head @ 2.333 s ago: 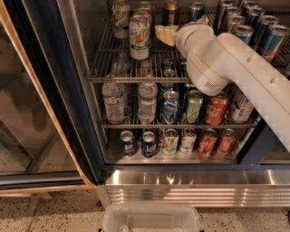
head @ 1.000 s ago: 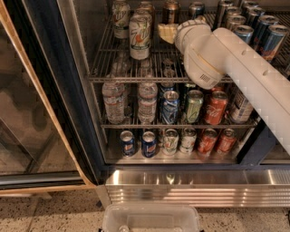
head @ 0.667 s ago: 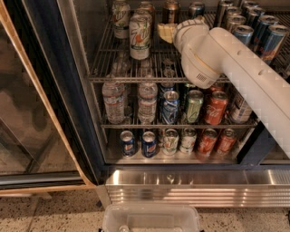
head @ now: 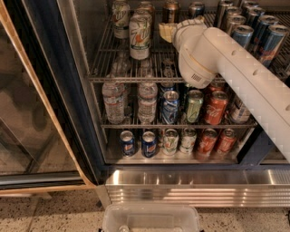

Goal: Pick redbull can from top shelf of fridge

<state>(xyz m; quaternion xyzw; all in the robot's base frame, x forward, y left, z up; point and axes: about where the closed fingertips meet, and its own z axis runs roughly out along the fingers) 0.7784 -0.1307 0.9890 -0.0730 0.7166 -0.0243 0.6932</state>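
Note:
The fridge (head: 77, 86) stands open with its glass door (head: 31, 118) swung left. Several blue-and-silver redbull cans (head: 271, 41) stand in rows at the right of the top shelf (head: 131, 78). My white arm (head: 235, 68) reaches in from the right over that shelf. My gripper (head: 165, 31) is at its yellowish tip, mid-shelf, left of the redbull cans and apart from them. It sits just right of the white-and-green cans (head: 139, 36) and in front of a dark bronze-brown can (head: 170, 9).
Water bottles (head: 113, 102) and mixed soda cans (head: 215, 108) fill the middle shelf. More cans (head: 148, 143) stand on the lower shelf. A ribbed steel base panel (head: 190, 186) runs below. A clear plastic bin (head: 152, 219) sits at the bottom edge.
My arm's rounded joint has shifted slightly left and up, further into the top shelf. The gripper tip stays near the same spot. No can has moved.

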